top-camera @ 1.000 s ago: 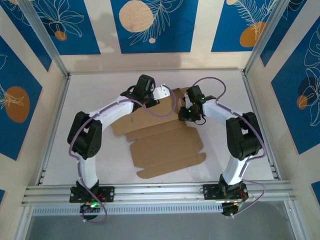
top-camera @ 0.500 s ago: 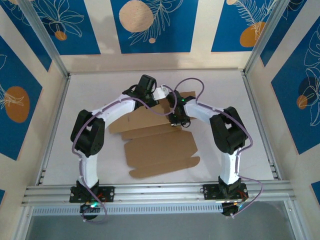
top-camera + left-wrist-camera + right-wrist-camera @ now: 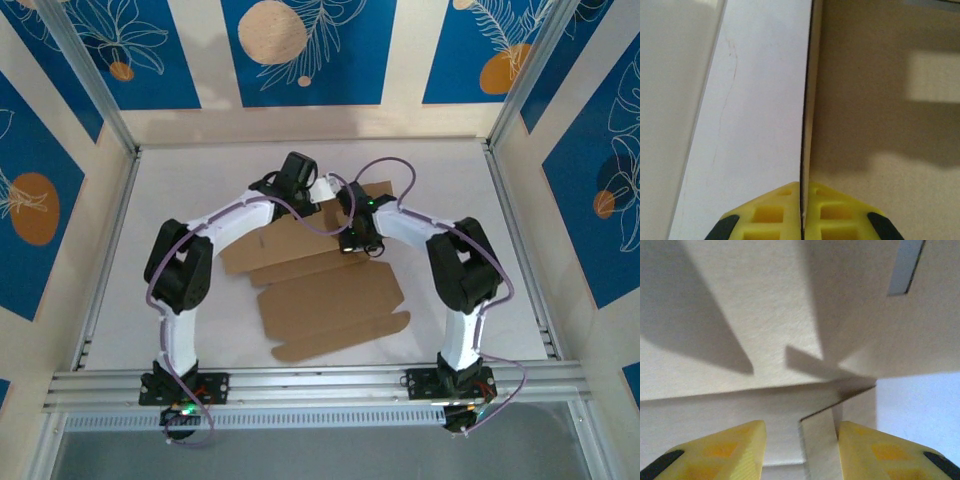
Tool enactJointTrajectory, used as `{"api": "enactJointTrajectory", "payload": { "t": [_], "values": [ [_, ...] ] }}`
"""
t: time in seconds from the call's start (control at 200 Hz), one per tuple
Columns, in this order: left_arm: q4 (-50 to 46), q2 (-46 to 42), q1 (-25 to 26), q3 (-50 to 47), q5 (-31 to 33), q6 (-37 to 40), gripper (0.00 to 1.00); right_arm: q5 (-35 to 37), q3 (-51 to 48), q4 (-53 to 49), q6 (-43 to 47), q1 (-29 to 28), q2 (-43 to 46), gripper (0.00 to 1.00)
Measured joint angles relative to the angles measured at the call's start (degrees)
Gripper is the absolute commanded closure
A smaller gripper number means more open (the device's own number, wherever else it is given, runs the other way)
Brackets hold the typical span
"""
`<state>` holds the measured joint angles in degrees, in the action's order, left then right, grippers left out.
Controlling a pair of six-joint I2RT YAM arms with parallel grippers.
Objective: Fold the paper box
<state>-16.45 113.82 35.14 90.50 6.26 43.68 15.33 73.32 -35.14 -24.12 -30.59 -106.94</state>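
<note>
Paper box (image 3: 330, 300) slid right — left jaws clamp its edge, right jaws parted astride a flap (image 3: 820, 450).

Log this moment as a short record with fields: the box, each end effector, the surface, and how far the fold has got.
paper box: brown cardboard sheet, near part flat, far panels appear raised between the arms
left end effector: shut on a thin edge of the paper box
right end effector: open, a small cardboard flap standing between its fingers
table: white, with the sheet lying near its middle
fold status: walls not yet formed, tabs at the near edge untouched
</note>
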Motion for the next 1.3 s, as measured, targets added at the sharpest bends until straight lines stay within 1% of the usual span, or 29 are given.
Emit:
{"api": "enactJointTrajectory", "payload": {
  "t": [0.135,0.255,0.51,0.605,0.69,0.81,0.915,1.015,1.166,1.301],
  "values": [
    [0.98,0.0,0.68,0.09,-0.02,-0.04,1.0,-5.42,-3.37,3.43,-0.94,2.1,4.68,0.62],
    [1.11,0.0,0.68,0.42,0.0,-0.04,1.0,-10.95,-5.57,6.67,-1.75,3.67,6.21,0.63],
    [1.14,0.0,0.68,0.44,0.0,0.0,1.0,-15.98,-7.72,8.41,-1.7,5.79,7.15,0.63],
    [1.16,0.0,0.68,0.44,0.0,0.2,1.0,-15.23,-7.93,8.11,-0.5,7.82,10.27,0.65],
    [1.16,0.0,0.68,0.44,0.0,0.28,1.0,-12.55,-6.03,5.6,1.33,10.4,12.59,0.68],
    [1.18,0.0,0.68,0.44,0.0,0.39,1.0,-8.83,-2.12,2.6,3.37,14.14,11.87,0.68],
    [1.18,0.0,0.68,0.44,0.0,0.39,1.0,-6.93,-1.51,0.85,4.9,16.57,10.16,0.67],
    [1.18,0.0,0.68,0.44,0.0,0.39,1.0,-7.23,-1.51,-0.52,5.79,17.68,8.09,0.66],
    [1.18,0.0,0.68,0.44,0.0,0.39,1.0,-10.12,-1.4,-0.76,6.14,18.6,5.14,0.68],
    [1.18,0.0,0.68,0.44,0.0,0.39,1.0,-11.89,-1.29,-0.96,6.12,18.69,3.08,0.68]
  ]
}}
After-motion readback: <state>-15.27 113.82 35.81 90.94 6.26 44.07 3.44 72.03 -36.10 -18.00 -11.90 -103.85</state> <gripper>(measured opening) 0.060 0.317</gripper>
